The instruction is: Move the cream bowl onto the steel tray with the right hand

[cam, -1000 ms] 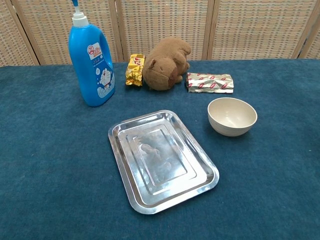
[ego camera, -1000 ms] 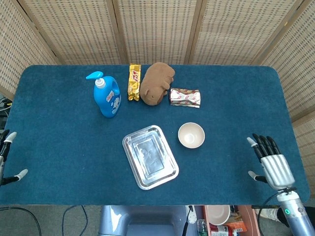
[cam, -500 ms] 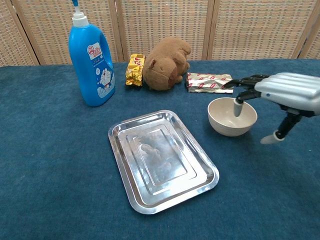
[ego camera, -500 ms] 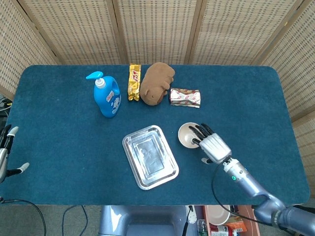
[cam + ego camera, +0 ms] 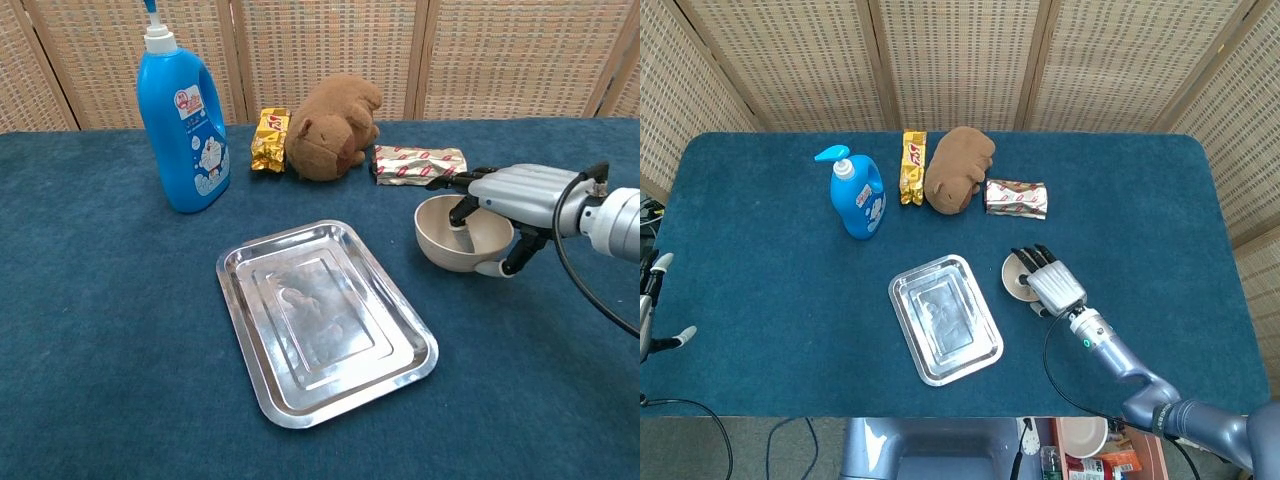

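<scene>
The cream bowl (image 5: pixel 455 238) stands upright on the blue tabletop (image 5: pixel 760 300), just right of the steel tray (image 5: pixel 945 318) and apart from it. The right hand (image 5: pixel 505 200) lies over the right part of the bowl. Its dark fingers (image 5: pixel 462 210) reach down inside the bowl, and the thumb (image 5: pixel 515 257) sits against the outer wall on the near right side, so the rim is between them. In the head view the right hand (image 5: pixel 1048 281) covers most of the bowl (image 5: pixel 1013 278). The bowl rests on the tabletop.

The left hand (image 5: pixel 652 310) is at the far left edge of the head view, over the tabletop's left edge, with its fingers apart and nothing in it.

Along the far side stand a blue pump bottle (image 5: pixel 855 195), a gold snack packet (image 5: pixel 912 167), a brown plush toy (image 5: pixel 958 168) and a silver-red packet (image 5: pixel 1016 198).
</scene>
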Motion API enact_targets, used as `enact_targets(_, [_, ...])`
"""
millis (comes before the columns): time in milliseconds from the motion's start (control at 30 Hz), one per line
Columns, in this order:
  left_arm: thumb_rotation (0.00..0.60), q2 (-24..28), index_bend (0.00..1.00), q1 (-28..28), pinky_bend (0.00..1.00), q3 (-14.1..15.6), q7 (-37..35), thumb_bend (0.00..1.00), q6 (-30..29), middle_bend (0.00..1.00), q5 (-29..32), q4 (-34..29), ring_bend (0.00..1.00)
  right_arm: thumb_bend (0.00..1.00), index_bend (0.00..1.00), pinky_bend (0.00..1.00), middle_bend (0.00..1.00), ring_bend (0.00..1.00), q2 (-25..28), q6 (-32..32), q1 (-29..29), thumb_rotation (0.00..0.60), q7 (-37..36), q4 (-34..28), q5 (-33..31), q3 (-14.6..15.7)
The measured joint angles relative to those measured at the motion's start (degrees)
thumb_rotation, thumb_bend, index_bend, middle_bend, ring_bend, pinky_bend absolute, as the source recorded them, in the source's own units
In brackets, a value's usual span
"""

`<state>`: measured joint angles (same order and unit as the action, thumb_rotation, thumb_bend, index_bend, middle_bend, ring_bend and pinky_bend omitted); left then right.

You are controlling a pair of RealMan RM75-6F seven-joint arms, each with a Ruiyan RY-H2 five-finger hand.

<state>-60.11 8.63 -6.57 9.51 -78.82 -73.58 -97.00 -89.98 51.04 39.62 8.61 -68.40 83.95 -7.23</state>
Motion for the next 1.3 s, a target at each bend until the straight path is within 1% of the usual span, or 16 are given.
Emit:
enact_targets(133, [0.600,0.08,0.00,-0.05,0.00,0.08,-0.19,0.00,-0.14,0.00,-0.09,0.00,0.00,0.43,0.69,0.00,0.00,0.00,-0.27,0.63,0.14,0.600,-0.68,0.29,0.22,0.17])
enact_targets(267, [0.600,0.19,0.00,-0.04,0.00,0.21,-0.41,0.00,-0.12,0.00,-0.22,-0.06,0.00,0.43,0.70,0.00,0.00,0.00,-0.05,4.21,-0.04,0.600,-2.03,-0.31,2.06,0.19])
enact_targets(400, [0.600,0.21,0.00,0.06,0.00,0.28,-0.31,0.00,0.17,0.00,-0.01,-0.12,0.00,0.43,0.70,0.00,0.00,0.00,1.68,7.56,0.20,0.600,-4.57,-3.68,5.56,0.60])
enact_targets(567, [0.600,0.08,0.00,0.31,0.00,0.35,0.02,0.00,0.46,0.00,0.07,-0.20,0.00,0.43,0.70,0.00,0.00,0.00,4.16,7.58,1.69,0.600,-5.20,-9.32,8.59,1.45])
enact_targets(700, [0.600,-0.09,0.00,0.49,0.00,0.44,-0.07,0.00,0.63,0.00,-0.18,0.01,0.00,0.43,0.70,0.00,0.00,0.00,4.75,4.70,4.14,0.600,-2.31,-13.18,9.73,1.80])
enact_targets(800, [0.600,-0.13,0.00,0.52,0.00,0.40,-0.55,0.00,0.52,0.00,-0.28,0.32,0.00,0.43,0.70,0.00,0.00,0.00,3.22,1.70,6.11,0.600,0.88,-14.28,9.22,1.45])
enact_targets(967, [0.600,0.10,0.00,0.44,0.00,0.39,-1.32,0.00,0.45,0.00,-0.33,0.45,0.00,0.43,0.70,0.00,0.00,0.00,-0.38,-2.69,8.86,0.600,8.36,-14.61,6.91,0.75])
enact_targets(1167, [0.600,0.58,0.00,0.35,0.00,0.37,-2.38,0.00,0.59,0.00,-0.19,0.39,0.00,0.43,0.70,0.00,0.00,0.00,-3.49,-5.11,10.64,0.600,15.34,-14.37,3.37,0.08])
enact_targets(1200, [0.600,0.67,0.00,0.34,0.00,0.37,-2.52,0.00,0.61,0.00,-0.19,0.38,0.00,0.43,0.69,0.00,0.00,0.00,-3.81,-5.28,10.85,0.600,16.38,-14.31,2.91,0.06])
enact_targets(1267, [0.600,0.81,0.00,0.31,0.00,0.40,-2.79,0.00,0.62,0.00,-0.27,0.32,0.00,0.35,0.60,0.00,0.00,0.00,-4.06,-5.39,11.06,0.600,17.62,-14.25,2.43,0.14])
enact_targets(1300, [0.600,0.87,0.00,0.29,0.00,0.42,-2.89,0.00,0.60,0.00,-0.33,0.29,0.00,0.25,0.49,0.00,0.00,0.00,-4.12,-5.39,11.16,0.600,18.30,-14.24,2.29,0.26])
